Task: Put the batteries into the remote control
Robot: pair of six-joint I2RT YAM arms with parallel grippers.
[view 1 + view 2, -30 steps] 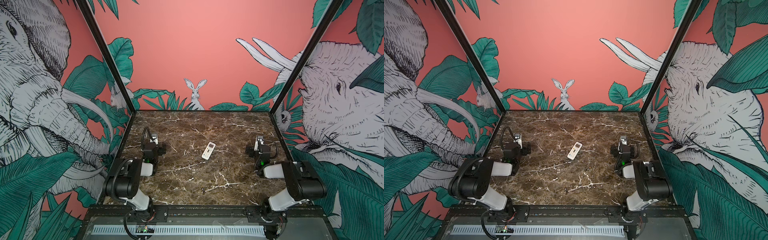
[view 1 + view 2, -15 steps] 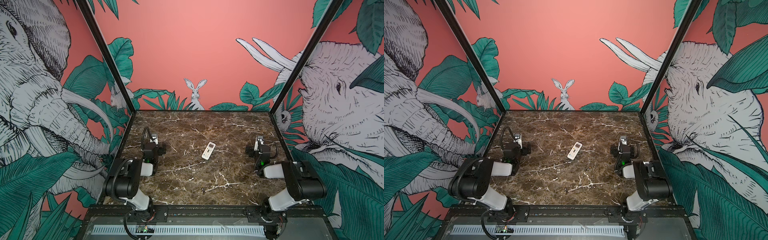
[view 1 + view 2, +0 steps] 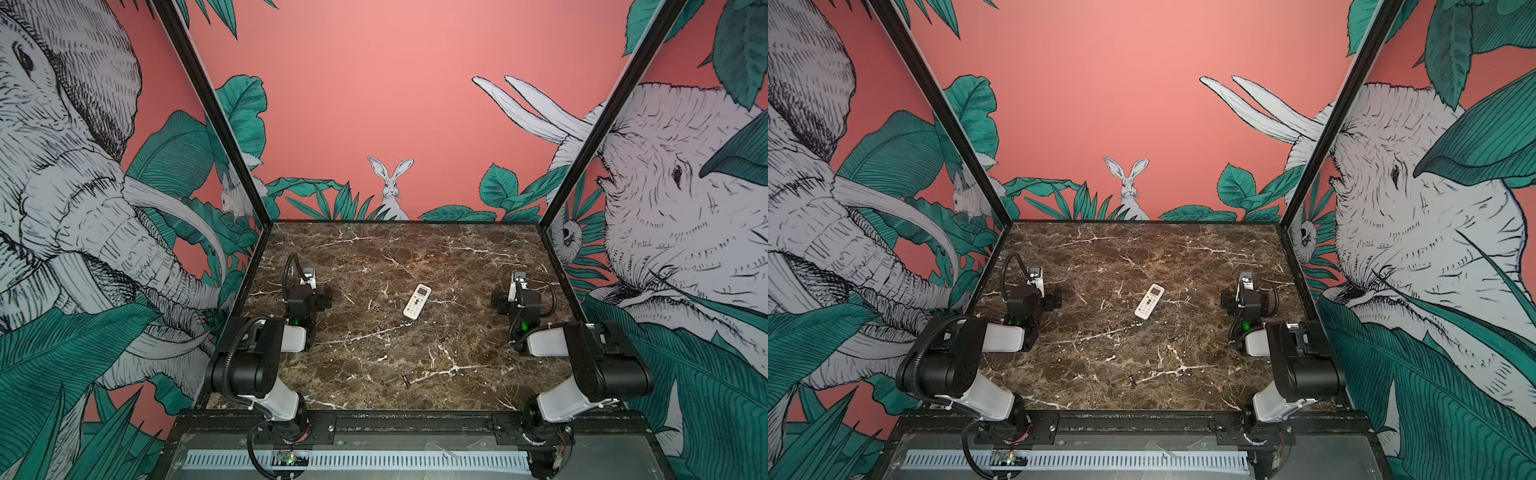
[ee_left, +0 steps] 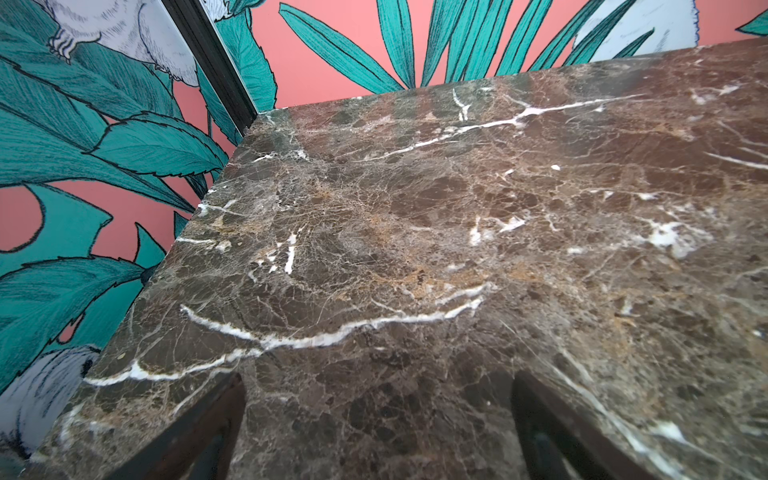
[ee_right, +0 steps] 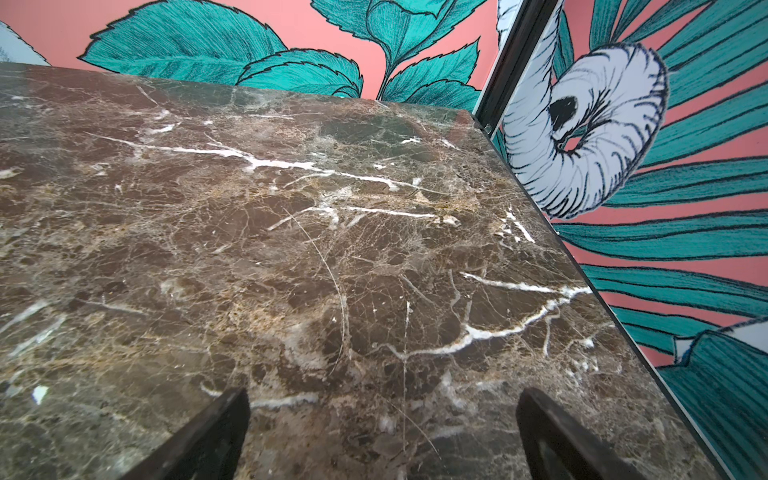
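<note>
Black left pincer [image 4: 378, 399] spread wide, gripping nothing, low over brown marble tabletop [image 4: 415, 208]; right pincer [image 5: 382, 403] likewise wide and bare. Between them, well apart from both: white remote control [image 3: 417, 301], buttons up. Nearer the front edge, loose on the marble: front battery [image 3: 405, 380], second battery [image 3: 444, 339].

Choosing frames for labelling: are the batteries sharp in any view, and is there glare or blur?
In both top views the batteries are tiny dark specks nearly lost on the marble table; the remote control reads clearly. Left wrist view: pink reflection on far marble, pincer fingers blurred.
</note>
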